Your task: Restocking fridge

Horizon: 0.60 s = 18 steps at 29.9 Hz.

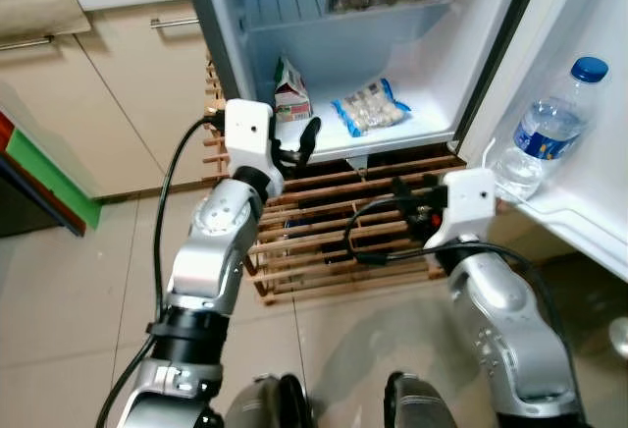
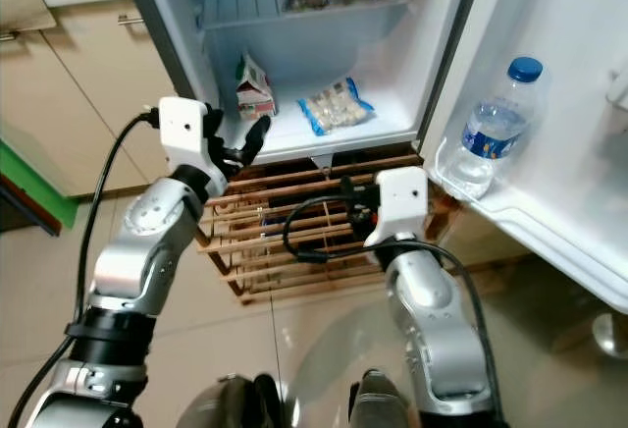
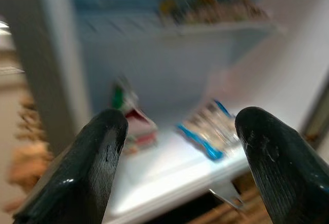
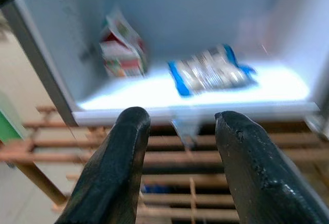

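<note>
On the left, the left end effector [image 1: 294, 148] hovers at the near left edge of the open fridge [image 1: 422, 35], its black fingers spread wide with nothing between them. Just beyond it, at the far left of the bottom shelf [image 1: 392, 133], stands a small carton [image 1: 291, 94], and to its right lies a blue-edged packet of pale pieces [image 1: 370, 107], apart from the carton. Further right, the right end effector [image 4: 180, 147] sits low, in front of the wooden slatted rack [image 1: 324, 232] under the fridge, its fingers parted and empty. At far right a water bottle [image 1: 545, 129] stands upright in the door shelf [image 1: 549, 214]. With both end effectors empty, the next item seems not yet picked up; it would be wise to bring it in level above the shelf lip, aim for the bare patch near the front, and keep clear of the carton, which looks easy to tip.
</note>
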Tool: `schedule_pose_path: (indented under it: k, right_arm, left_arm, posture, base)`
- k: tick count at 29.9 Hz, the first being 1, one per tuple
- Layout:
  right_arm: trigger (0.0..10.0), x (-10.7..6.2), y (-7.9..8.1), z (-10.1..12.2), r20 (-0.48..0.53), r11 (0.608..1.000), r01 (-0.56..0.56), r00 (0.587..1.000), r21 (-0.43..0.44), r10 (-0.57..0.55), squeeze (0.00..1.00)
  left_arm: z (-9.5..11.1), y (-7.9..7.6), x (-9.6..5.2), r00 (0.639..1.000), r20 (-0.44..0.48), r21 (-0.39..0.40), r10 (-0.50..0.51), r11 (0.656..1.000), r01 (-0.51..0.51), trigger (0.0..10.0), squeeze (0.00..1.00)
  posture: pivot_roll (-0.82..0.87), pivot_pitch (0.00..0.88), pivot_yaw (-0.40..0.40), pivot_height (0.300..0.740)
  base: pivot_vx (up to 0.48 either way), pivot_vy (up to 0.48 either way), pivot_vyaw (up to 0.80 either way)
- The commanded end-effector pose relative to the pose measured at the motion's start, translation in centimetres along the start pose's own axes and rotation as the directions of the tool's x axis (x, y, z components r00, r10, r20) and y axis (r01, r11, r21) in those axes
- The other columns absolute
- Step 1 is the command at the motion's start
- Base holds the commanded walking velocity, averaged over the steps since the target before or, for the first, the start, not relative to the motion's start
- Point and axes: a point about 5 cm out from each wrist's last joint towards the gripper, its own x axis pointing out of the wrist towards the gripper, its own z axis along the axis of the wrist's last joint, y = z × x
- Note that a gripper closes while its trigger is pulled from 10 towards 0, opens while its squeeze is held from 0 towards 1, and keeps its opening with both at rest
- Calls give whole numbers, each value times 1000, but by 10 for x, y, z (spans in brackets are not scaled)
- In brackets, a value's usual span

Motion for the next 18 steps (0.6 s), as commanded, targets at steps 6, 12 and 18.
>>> schedule_pose_path:
  k: [6, 12, 18]
  right_arm:
    - [10000, 3, -4, -2, 36, 999, 49, 998, -5, -48, 122]
    - [10000, 4, -8, -5, 39, 997, 78, 996, -11, -77, 122]
    - [10000, 7, -16, -12, 23, 991, 127, 992, -30, -127, 125]
  left_arm:
    - [6, -17, 4, 997, -16, 29, -77, 997, 77, 10000, 0]
    - [8, -27, 7, 991, -7, 26, -133, 991, 133, 10000, 0]
    - [9, -41, 4, 976, -6, 29, -217, 976, 217, 10000, 0]
  posture:
    - [-195, 46, 105, 740]
    - [-201, 44, 112, 740]
    - [-191, 41, 110, 740]
  base:
    - [454, 0, 0]
    - [477, 0, 0]
    - [479, 0, 0]
